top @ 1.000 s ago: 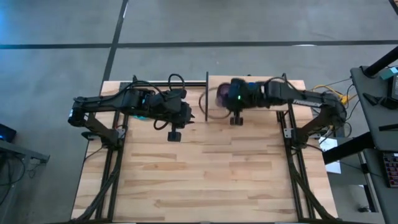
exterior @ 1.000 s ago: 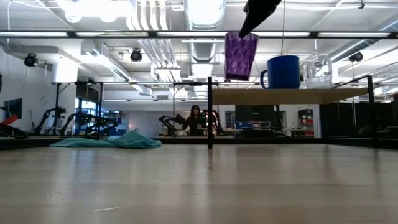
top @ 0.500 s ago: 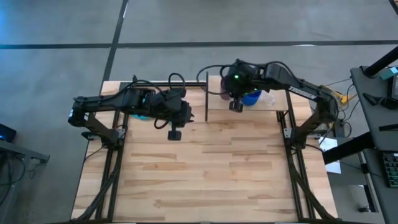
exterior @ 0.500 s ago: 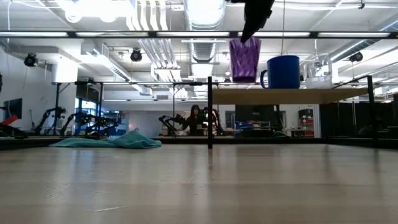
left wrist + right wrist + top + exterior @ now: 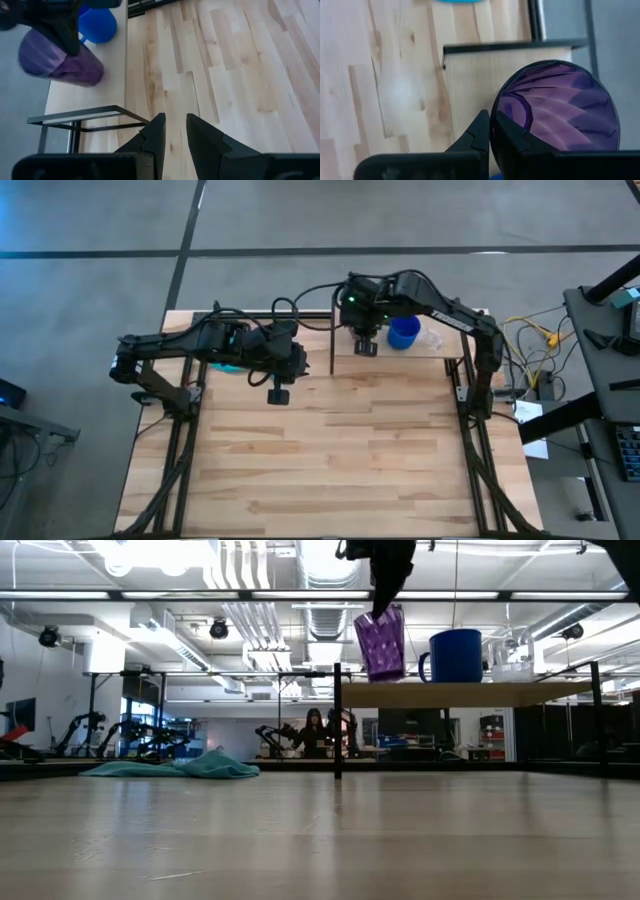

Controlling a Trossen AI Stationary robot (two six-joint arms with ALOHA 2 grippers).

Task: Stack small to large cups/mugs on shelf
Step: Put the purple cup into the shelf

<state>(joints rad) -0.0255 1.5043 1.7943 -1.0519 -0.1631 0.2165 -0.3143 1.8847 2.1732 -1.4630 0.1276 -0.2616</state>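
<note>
My right gripper (image 5: 385,602) is shut on the purple ribbed tumbler (image 5: 380,642) over the left end of the light-wood shelf (image 5: 470,692). In the high view that gripper (image 5: 364,340) covers most of the tumbler. The blue handled mug (image 5: 404,333) stands upright on the shelf just right of the tumbler. The small clear cup (image 5: 431,338) stands right of the mug. My left gripper (image 5: 279,394) waits over the tabletop left of the shelf, open by a narrow gap (image 5: 174,131), touching nothing. My right gripper pinches the tumbler's rim (image 5: 493,121), one finger (image 5: 512,137) inside the mouth and the other finger (image 5: 476,134) outside. It comes from above, slanting down. The tumbler hangs below it, slightly tilted, its base (image 5: 386,676) just at the shelf top; whether it touches, I cannot tell.
A teal cloth (image 5: 175,767) lies at the far left of the table, partly under the left arm. The shelf's black post (image 5: 337,720) stands at its left end. The striped wooden tabletop (image 5: 330,460) stretches toward the near edge.
My right gripper has moved a little toward the table's left, still shut on the tumbler. The tumbler has sunk from slightly above the shelf to just at its top and has tipped slightly. The left arm has kept still.
</note>
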